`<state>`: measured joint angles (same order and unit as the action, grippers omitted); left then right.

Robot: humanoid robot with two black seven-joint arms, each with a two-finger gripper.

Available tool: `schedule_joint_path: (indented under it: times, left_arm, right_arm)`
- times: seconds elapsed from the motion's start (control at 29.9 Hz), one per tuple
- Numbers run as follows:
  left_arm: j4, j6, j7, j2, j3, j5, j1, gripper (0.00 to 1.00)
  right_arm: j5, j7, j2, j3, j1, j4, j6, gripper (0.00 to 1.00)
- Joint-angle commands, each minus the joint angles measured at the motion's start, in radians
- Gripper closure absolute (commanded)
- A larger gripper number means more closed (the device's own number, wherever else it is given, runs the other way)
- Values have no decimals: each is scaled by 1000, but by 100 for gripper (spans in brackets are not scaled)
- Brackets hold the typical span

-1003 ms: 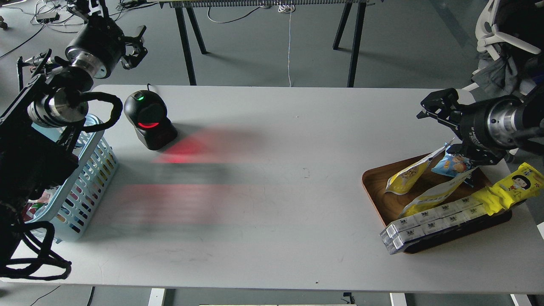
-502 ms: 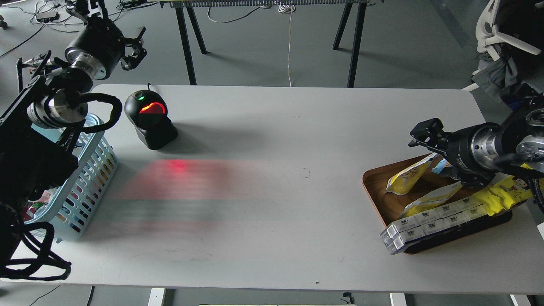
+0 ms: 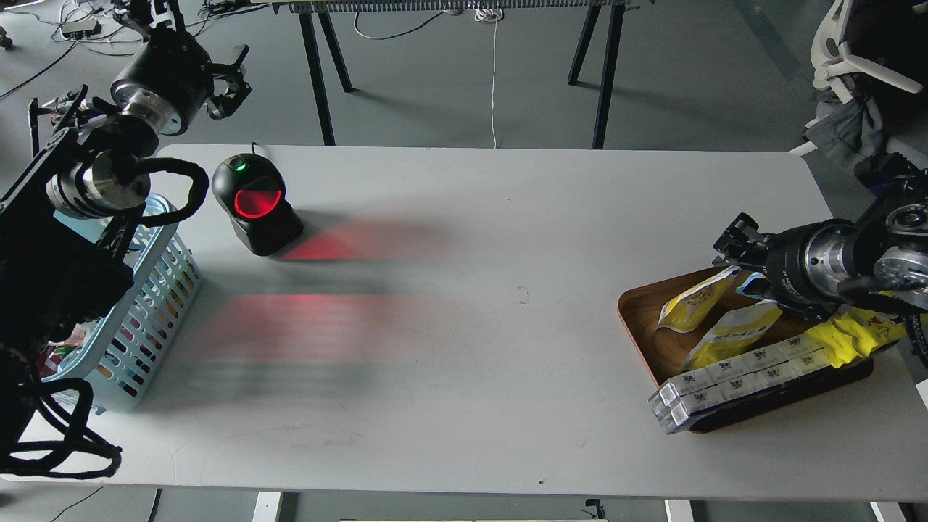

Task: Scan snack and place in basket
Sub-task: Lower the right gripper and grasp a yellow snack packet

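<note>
The snack (image 3: 689, 303), a yellow pouch with a round bean picture, leans upright in the brown wooden tray (image 3: 641, 319) at the right. A second yellow pouch (image 3: 732, 335) lies just in front of it. My right gripper (image 3: 739, 262) is low over the tray, and its jaws have closed on the snack's white top corner. The light blue basket (image 3: 156, 290) stands at the table's left edge, partly hidden by my left arm. My left gripper (image 3: 230, 76) is open and empty, raised beyond the table's far left corner.
A black barcode scanner (image 3: 254, 203) with a red glowing window stands at the back left and casts red light on the table. The tray also holds a pack of white boxes (image 3: 732, 377) and a long yellow wrapper (image 3: 848, 337). Table legs stand behind the table.
My right gripper has come down and toward me, from above the tray to the snack's top corner. The small blue bag is now hidden behind it. The left arm has not moved.
</note>
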<state>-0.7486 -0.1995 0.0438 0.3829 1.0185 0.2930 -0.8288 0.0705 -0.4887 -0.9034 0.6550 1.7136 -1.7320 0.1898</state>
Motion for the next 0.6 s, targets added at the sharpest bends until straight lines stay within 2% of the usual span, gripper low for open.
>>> schedule_joint_path:
  times: [0.0, 0.43, 0.57]
  left_arm:
    - [0, 0, 1, -1, 0, 0, 0, 0]
    - [0, 0, 1, -1, 0, 1, 0, 0]
    - [0, 0, 1, -1, 0, 1, 0, 0]
  right_arm:
    - [-1, 0, 0, -3, 0, 3, -1, 98]
    - [-3, 0, -14, -26, 9, 0, -4, 100]
    - [-1, 0, -31, -83, 14, 0, -10, 100]
